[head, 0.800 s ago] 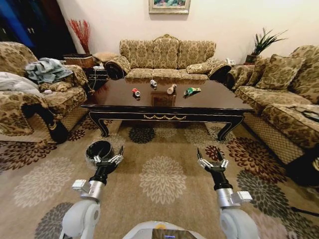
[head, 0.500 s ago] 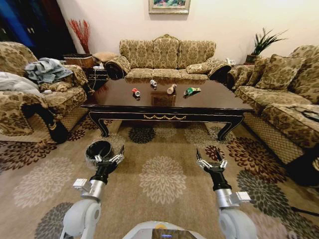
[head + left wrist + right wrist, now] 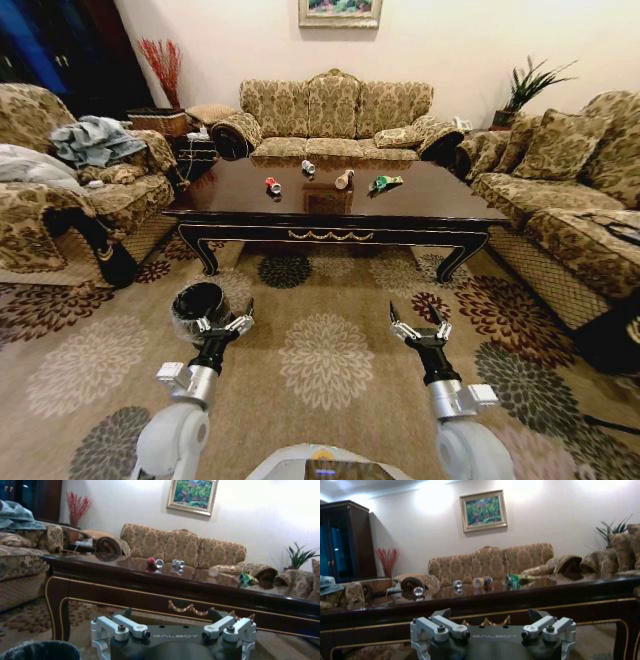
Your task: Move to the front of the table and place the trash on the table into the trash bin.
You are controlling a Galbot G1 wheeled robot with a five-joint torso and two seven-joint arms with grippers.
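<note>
I face the long side of the dark glossy table (image 3: 430, 208), which stands well ahead of me on a flowered carpet (image 3: 325, 350). 4 pieces of trash lie near its middle in a loose row: a red-and-white can (image 3: 271, 185), a small silver-white piece (image 3: 308, 167), a tan bottle (image 3: 344, 179) and a green wrapper (image 3: 383, 182). My left gripper (image 3: 227, 321) hangs low over the carpet, fingers spread apart and holding nothing, just beside the black trash bin (image 3: 197, 303) on the floor. My right gripper (image 3: 417, 325) hangs level with it, also spread apart and holding nothing. A sofa (image 3: 335, 108) stands behind the table.
</note>
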